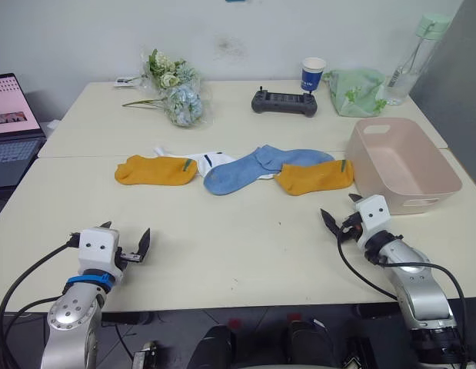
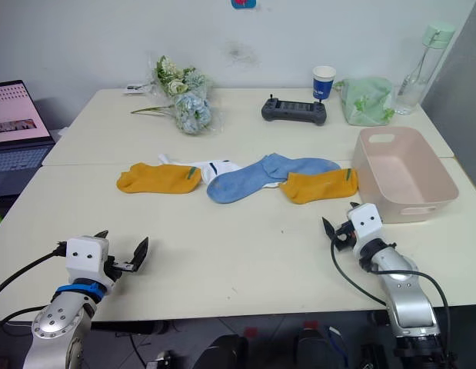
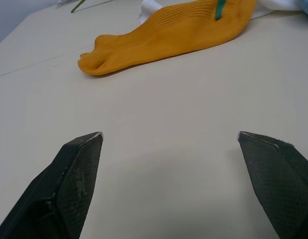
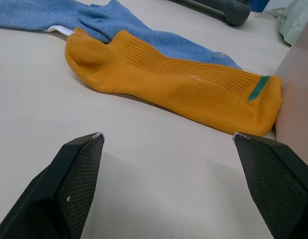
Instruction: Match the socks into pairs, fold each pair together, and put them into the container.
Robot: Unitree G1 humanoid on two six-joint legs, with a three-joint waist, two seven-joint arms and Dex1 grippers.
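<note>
socks (image 1: 245, 171) beyond right tool (image 1: 339, 218), apart

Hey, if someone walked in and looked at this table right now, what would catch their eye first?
Probably the row of socks across the middle of the table: a yellow sock at the left end, a blue sock in the middle with white ones tucked behind it, and another yellow sock beside the empty pink tub. Nearer, the left claw and right claw are both open above bare tabletop.
</note>
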